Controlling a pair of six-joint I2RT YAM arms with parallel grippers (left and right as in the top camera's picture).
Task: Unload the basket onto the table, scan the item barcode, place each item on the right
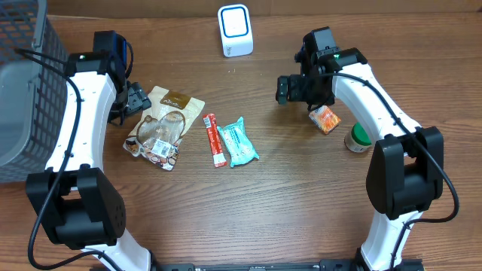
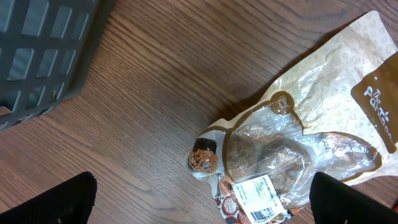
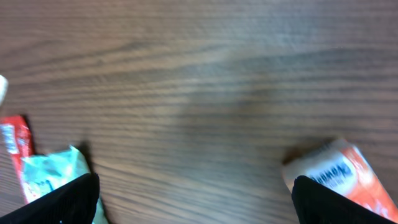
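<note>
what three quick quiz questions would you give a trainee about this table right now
1. True or false: the left gripper and the right gripper are both open and empty.
2. The barcode label on the snack bag is: A) facing up, B) facing down, C) hidden under a gripper.
3. How many packets lie between the snack bag and the orange packet?

Key
1. True.
2. A.
3. Two: the red stick and the teal packet.
</note>
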